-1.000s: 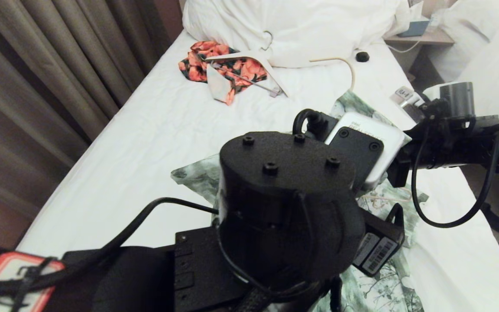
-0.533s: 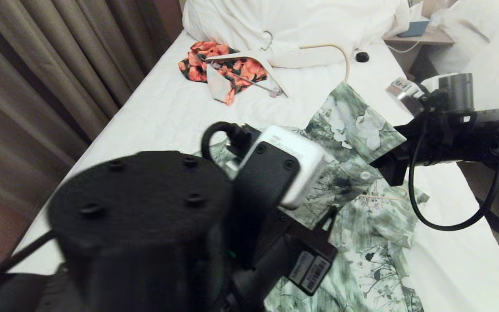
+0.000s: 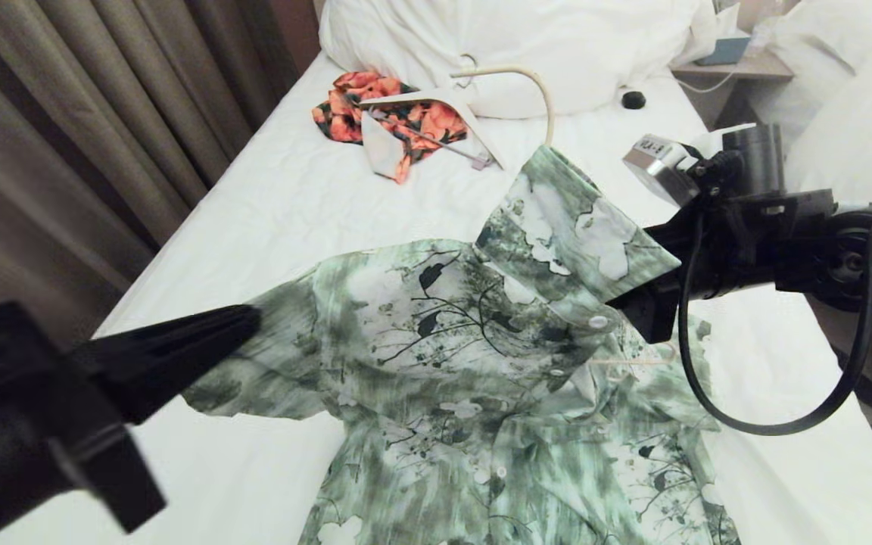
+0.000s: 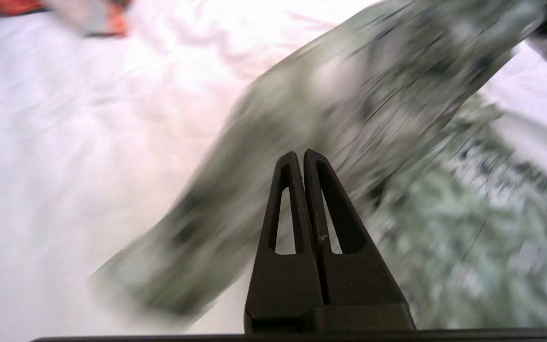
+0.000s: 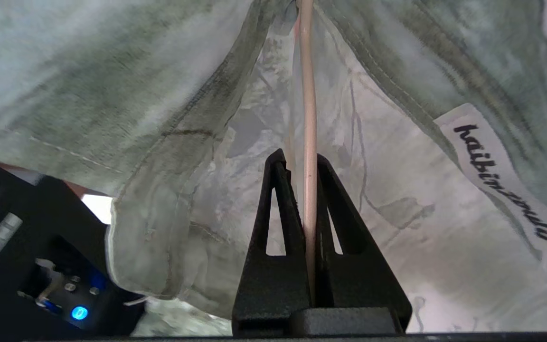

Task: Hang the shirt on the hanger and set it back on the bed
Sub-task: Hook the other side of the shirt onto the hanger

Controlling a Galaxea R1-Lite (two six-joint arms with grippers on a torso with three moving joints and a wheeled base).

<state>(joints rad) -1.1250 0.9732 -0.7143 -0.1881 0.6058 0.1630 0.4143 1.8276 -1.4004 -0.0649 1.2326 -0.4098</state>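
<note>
Shirt (image 3: 481, 341) uncovered as the left gripper (image 4: 300, 156) was drawn aside, fingers now pressed together, empty.
Soft, limp cloth is draped over the bed (image 3: 269, 204); the hanger (image 5: 307, 142), thin and stiff, is pinched by the right gripper (image 5: 297, 166) inside the collar, the sound hold.

head: looks forward and down along the bed (image 3: 269, 219) from above my arms | left wrist: faces past my left gripper (image 4: 300, 159), near the shirt (image 4: 349, 104) | right wrist: very close inside the shirt, on the hanger (image 5: 307, 118) | shared: all three show the shirt
</note>
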